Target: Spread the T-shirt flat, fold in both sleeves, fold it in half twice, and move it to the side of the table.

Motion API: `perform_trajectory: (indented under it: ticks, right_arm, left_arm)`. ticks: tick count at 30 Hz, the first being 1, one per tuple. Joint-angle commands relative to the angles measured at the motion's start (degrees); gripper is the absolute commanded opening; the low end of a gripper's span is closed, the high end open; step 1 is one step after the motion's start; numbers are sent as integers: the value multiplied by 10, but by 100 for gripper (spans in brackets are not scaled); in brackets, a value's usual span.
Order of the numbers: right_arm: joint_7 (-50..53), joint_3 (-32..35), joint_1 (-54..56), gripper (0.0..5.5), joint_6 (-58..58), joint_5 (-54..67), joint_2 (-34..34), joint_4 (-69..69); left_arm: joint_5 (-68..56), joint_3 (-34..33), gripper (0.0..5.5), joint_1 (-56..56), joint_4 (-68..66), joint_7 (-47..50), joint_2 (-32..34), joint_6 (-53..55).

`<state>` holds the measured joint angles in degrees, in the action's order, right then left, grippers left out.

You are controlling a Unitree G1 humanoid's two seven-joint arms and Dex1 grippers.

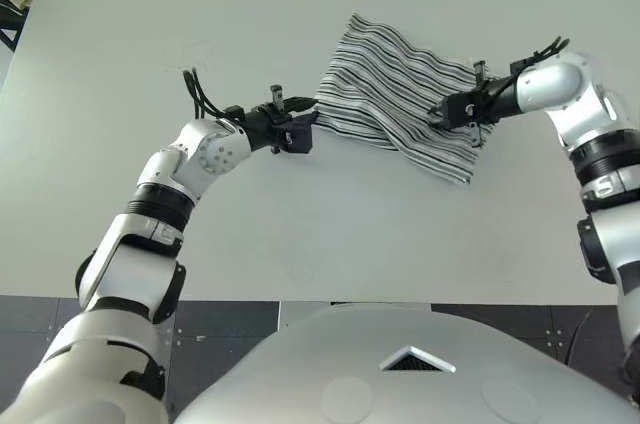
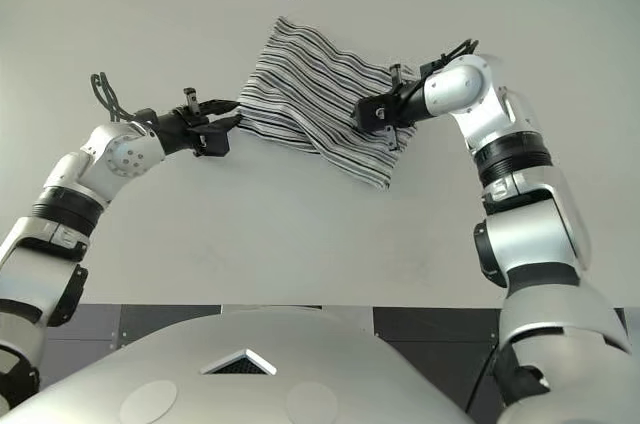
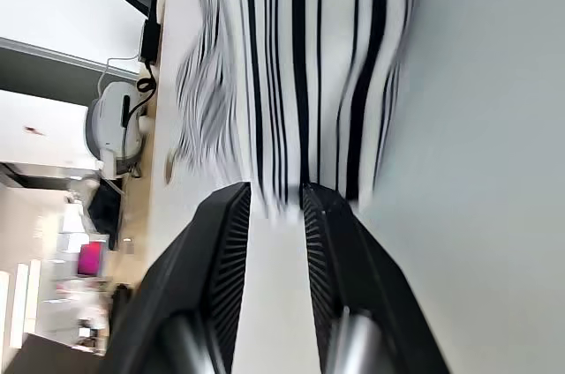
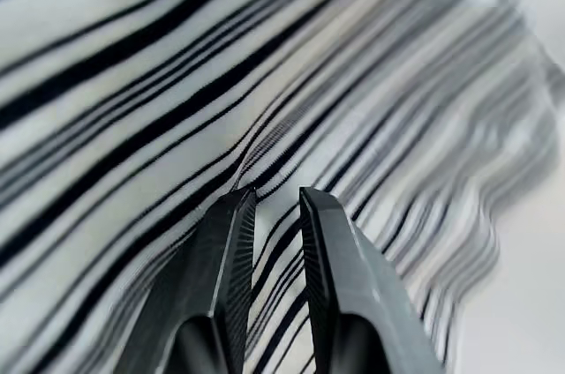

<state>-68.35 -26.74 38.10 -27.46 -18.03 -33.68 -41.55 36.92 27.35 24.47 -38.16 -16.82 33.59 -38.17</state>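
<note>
No text, label, number or sign is legible on the T-shirt [image 1: 390, 94] or table [image 1: 200, 24].

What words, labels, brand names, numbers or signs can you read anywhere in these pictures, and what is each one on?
No text can be read in any view.
On the T-shirt: black and white stripes only, no print or tag showing.
On the table: plain surface, no markings.
In the room behind, left wrist view: a small pink screen, too blurred to read.
</note>
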Motion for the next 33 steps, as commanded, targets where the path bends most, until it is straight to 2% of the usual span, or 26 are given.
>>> perform_trajectory:
  ticks: [1, 4, 7, 9, 11, 14, 17, 18, 21, 24, 27, 33]
  right_arm:
    - [-173, -31, -123, 93, 140, 92, -49, 189]
    - [-175, -29, -178, 93, 232, 173, -21, 313]
    - [-133, -18, -198, 93, 274, 205, 18, 356]
    - [-98, 0, -198, 93, 283, 212, 38, 359]
    - [-69, 38, -192, 93, 304, 245, 52, 363]
    - [-75, 86, -184, 93, 335, 299, 34, 385]
    - [-161, 106, -176, 93, 364, 348, -36, 422]
    - [-169, 109, -166, 93, 367, 356, -37, 421]
    - [-115, 107, -130, 93, 347, 339, 16, 374]
    - [-32, 81, -107, 93, 280, 278, 92, 284]
    - [32, 49, -101, 93, 196, 208, 139, 162]
    - [133, -19, -65, 93, 68, 56, 139, -61]
  left_arm:
    - [154, 99, 109, -11, -83, 84, 32, 12]
    - [247, 149, 109, 30, -85, 203, 39, 20]
    - [307, 181, 109, 57, -80, 308, 42, 38]
    - [319, 186, 109, 64, -84, 351, 44, 48]
    - [291, 163, 109, 67, -100, 373, 52, 49]
    - [238, 123, 109, 72, -112, 383, 73, 39]
    - [207, 102, 109, 78, -113, 375, 88, 23]
    - [204, 101, 109, 79, -114, 373, 87, 22]
    - [197, 99, 109, 82, -111, 370, 77, 20]
    - [189, 97, 109, 82, -109, 368, 65, 19]
    - [183, 96, 109, 82, -107, 364, 57, 15]
    - [180, 97, 109, 80, -101, 358, 49, 16]
